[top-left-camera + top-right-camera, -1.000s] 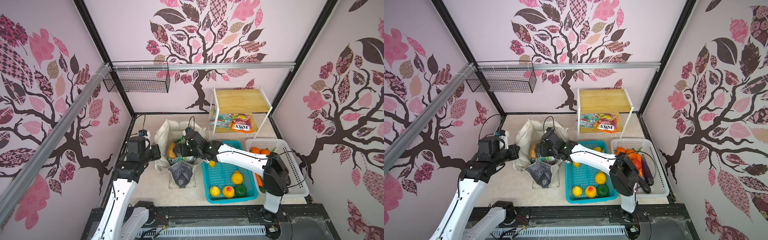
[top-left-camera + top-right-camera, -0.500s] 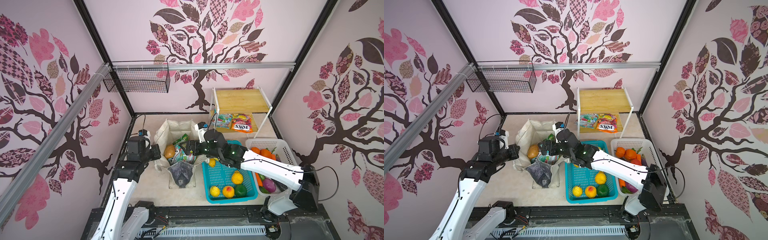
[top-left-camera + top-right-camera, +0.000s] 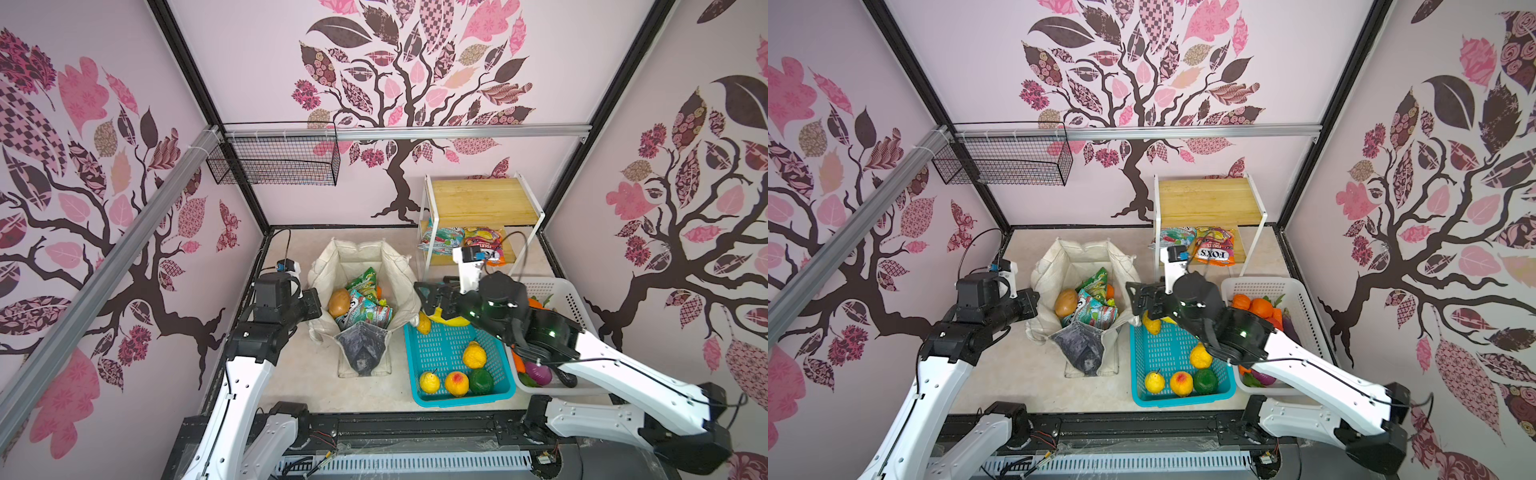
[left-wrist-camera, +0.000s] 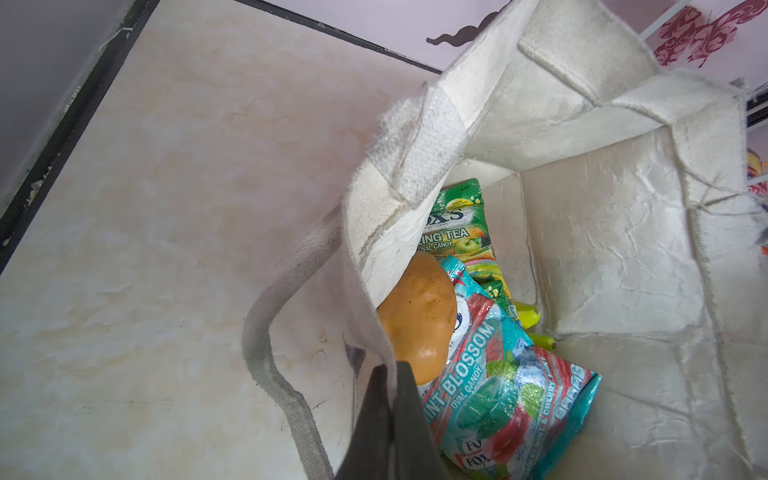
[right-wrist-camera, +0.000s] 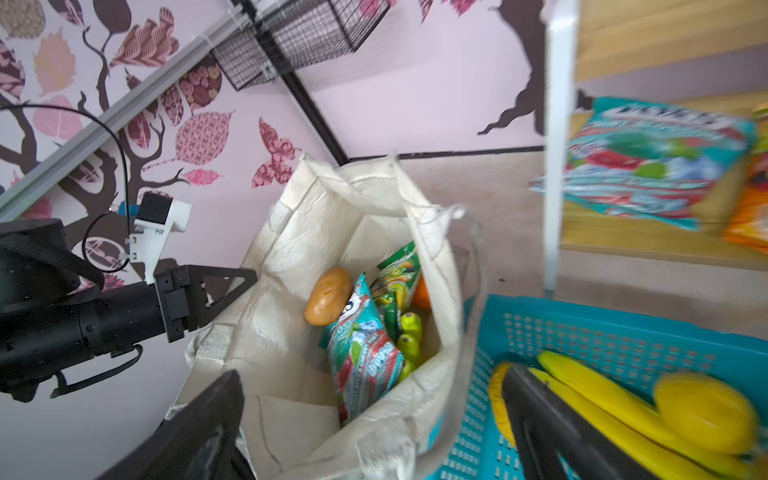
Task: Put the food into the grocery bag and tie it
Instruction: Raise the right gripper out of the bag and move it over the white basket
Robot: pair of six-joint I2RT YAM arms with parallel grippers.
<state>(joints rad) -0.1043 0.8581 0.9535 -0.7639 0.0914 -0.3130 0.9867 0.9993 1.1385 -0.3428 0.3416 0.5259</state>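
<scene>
Right hand [image 3: 420,299] spread wide above the yellow banana bunch [image 5: 602,399] — pick not yet made.
Best, I judge: close across the bunch's middle, lift clear of the teal basket [image 3: 440,357] wall, release over the grocery bag [image 3: 361,249]. Left hand [image 4: 390,374] is pinched on the bag's rim — mouth open. The bag, on the desk [image 3: 299,374] beside the basket, holds a potato [image 3: 339,302] and FOX'S packets [image 4: 498,374].

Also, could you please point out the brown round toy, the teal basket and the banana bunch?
brown round toy [image 3: 339,303]: in a top view, its rounded top.
teal basket [image 3: 461,399]: in a top view, its near wall.
banana bunch [image 5: 598,392]: right wrist view, middle of one banana.
</scene>
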